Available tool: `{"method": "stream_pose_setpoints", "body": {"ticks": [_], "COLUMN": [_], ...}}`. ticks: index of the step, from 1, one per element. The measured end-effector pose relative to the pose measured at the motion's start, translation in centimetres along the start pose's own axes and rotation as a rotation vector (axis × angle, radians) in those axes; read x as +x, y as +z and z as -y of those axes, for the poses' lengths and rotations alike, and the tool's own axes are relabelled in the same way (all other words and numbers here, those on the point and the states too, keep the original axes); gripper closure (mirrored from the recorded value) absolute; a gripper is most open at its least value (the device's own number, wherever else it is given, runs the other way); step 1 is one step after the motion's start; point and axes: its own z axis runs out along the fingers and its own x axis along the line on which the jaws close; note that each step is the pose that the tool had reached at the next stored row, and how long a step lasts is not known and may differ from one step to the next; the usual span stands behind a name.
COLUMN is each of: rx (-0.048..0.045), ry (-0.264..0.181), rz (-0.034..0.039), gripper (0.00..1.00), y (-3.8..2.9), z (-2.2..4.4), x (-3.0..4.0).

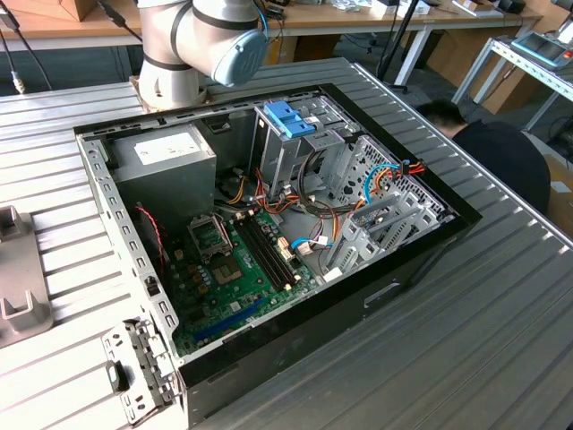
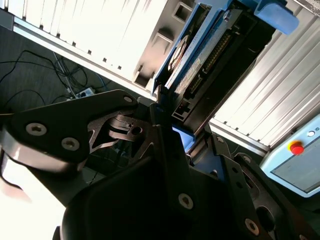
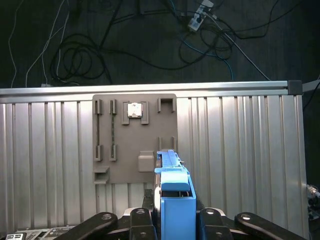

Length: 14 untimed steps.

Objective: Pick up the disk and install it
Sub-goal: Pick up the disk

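Observation:
The disk (image 3: 173,192) is a flat drive in a light blue carrier, seen edge-on in the first wrist view between the dark fingers (image 3: 137,216) of my gripper (image 3: 173,214). In the second wrist view the disk (image 2: 200,60) shows its grey face and connector edge, and my gripper (image 2: 167,112) is shut on its near end. It hangs in the air over the ribbed metal table, above a grey holder plate (image 3: 135,137). In the exterior view the open computer case (image 1: 98,179) lies on the table, with its metal drive cage (image 1: 295,152) topped by a fixed blue latch (image 1: 288,116).
The arm's base (image 1: 170,63) stands behind the case. A grey fixture (image 1: 18,269) sits at the exterior view's left. A person (image 1: 501,161) is beside the table at the right. Cables (image 3: 100,45) lie on the floor past the table edge. A box with a red button (image 2: 296,148) sits nearby.

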Motion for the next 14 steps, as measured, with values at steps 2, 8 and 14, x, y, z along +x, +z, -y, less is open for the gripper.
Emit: {"method": "stream_pose_setpoints", "body": {"ticks": [2,8,14], "rx": [0.0000,0.0000,0.0000], "ry": [0.000,0.000,0.000], "rz": [0.0000,0.0000,0.0000], "gripper": [0.63,0.63,0.63], "y": [-0.01,-0.03,-0.04], "z": [0.15,0.67,1.05], "x": [-0.01,-0.03,-0.04]}}
